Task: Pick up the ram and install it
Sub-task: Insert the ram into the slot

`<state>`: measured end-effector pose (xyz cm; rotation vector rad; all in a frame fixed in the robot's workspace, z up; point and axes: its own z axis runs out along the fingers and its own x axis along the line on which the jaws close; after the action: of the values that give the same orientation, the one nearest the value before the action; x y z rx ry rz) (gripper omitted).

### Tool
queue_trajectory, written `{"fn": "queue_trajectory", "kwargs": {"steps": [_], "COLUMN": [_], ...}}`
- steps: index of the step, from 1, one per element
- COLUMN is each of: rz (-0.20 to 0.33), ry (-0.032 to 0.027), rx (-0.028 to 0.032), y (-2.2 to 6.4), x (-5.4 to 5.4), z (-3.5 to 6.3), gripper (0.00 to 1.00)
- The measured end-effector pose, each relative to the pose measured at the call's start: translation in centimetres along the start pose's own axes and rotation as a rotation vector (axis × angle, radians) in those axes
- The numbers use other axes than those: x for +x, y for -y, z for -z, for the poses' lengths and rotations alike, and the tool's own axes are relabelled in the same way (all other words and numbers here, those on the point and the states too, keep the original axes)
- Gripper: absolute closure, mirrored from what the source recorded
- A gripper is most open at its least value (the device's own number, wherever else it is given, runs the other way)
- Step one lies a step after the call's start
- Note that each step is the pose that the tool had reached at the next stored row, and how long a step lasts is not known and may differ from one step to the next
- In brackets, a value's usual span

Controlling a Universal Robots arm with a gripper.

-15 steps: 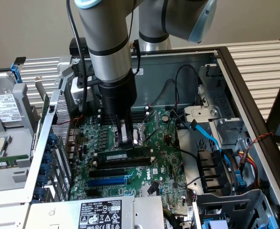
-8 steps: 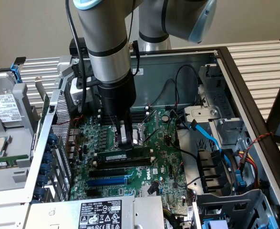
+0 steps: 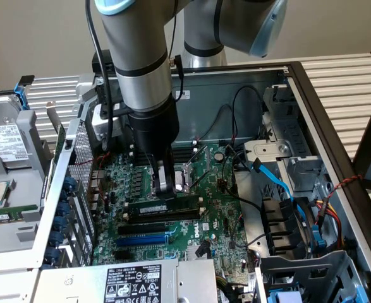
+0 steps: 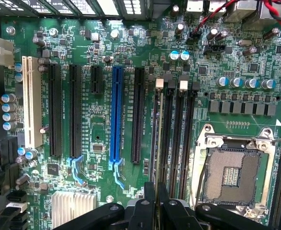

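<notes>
Gripper (image 4: 156,195) sat closest to the wrist cam, clenched on the ram (image 4: 159,143), which showed edge-on as a thin line running along the memory slot nearest the blue slot (image 4: 116,115). From outside, the ram (image 3: 152,207) stood upright on the board (image 3: 213,183) right under the gripper (image 3: 165,182), down at slot level. Couldn't tell if it was seated or just resting on the slot mouth

My take on doing this bit well: the stick looked parallel to the slot, so keep it that way, no twist, and push straight down so both ends go in evenly. The white clip (image 4: 160,84) at the far end should be open, but I couldn't tell whether it was

Room-wise, the other slots (image 4: 181,139) sat just beside the ram, with the socket (image 4: 233,170) beyond them. A black cable (image 3: 236,202) looped near the slots' end on the exterior view's right. Case walls (image 3: 236,82) were well apart, so straight up looked like the only open way
</notes>
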<state>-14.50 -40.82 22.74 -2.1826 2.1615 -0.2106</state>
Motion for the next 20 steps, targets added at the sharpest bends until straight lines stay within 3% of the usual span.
{"fn": "queue_trajectory", "kwargs": {"steps": [20], "rz": [0.000], "ry": [0.0001], "rx": [0.0041], "y": [-0.33], "x": [-0.05], "z": [-0.56], "gripper": [0.85]}}
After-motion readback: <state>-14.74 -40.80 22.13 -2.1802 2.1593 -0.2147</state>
